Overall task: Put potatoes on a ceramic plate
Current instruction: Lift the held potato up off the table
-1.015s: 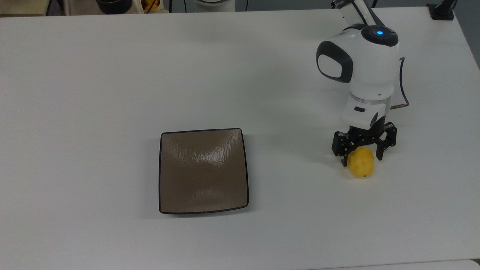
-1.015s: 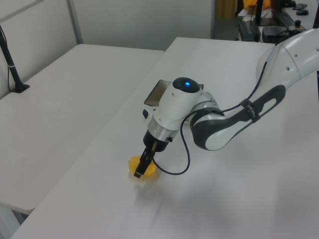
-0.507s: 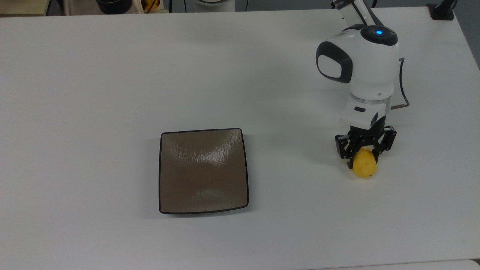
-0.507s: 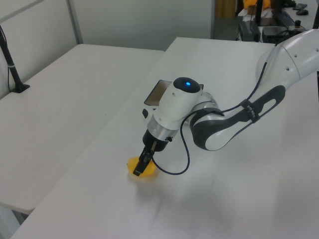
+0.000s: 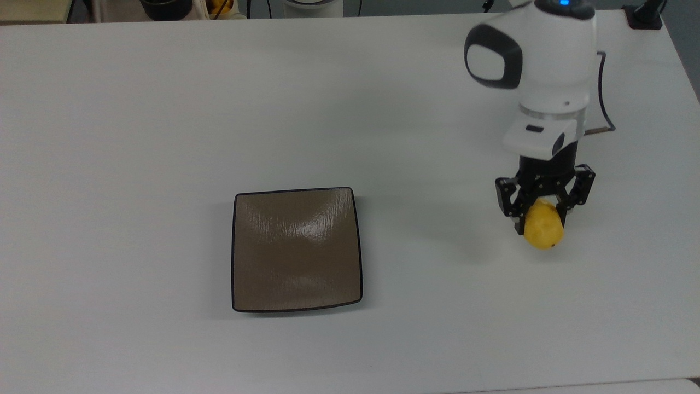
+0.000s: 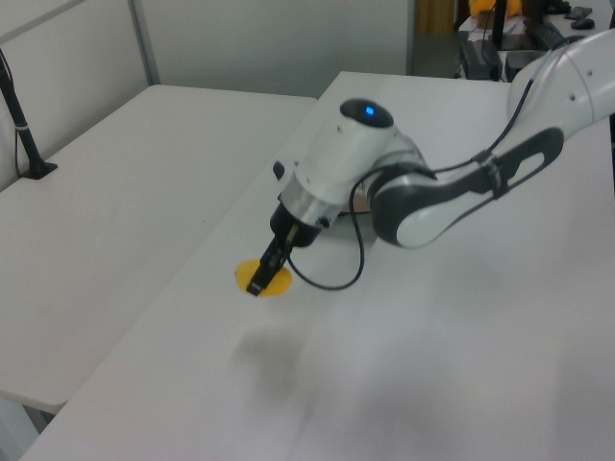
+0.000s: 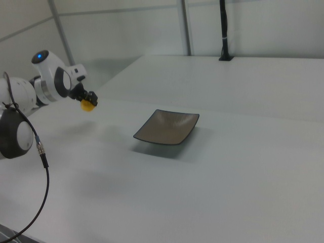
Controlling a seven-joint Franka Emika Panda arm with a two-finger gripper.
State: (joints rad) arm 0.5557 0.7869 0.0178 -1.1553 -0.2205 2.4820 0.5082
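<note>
gripper (image 5: 543,216) clamped on the potato (image 5: 543,231), raised off the table (image 5: 164,109).
top view: the fingers close on the potato's upper part, its lower end hanging free with a tiny dark spot; it is held well apart from the plate (image 5: 296,249), toward the top view's right. the plate lies flat, bare and glossy, brown with a dark rim. left view: the potato (image 6: 266,279) hangs in the gripper (image 6: 261,279) above a soft shadow on the table. right view: the potato (image 7: 88,105) sits in the gripper (image 7: 89,100) at the right view's left, the plate (image 7: 167,126) near the middle.
</note>
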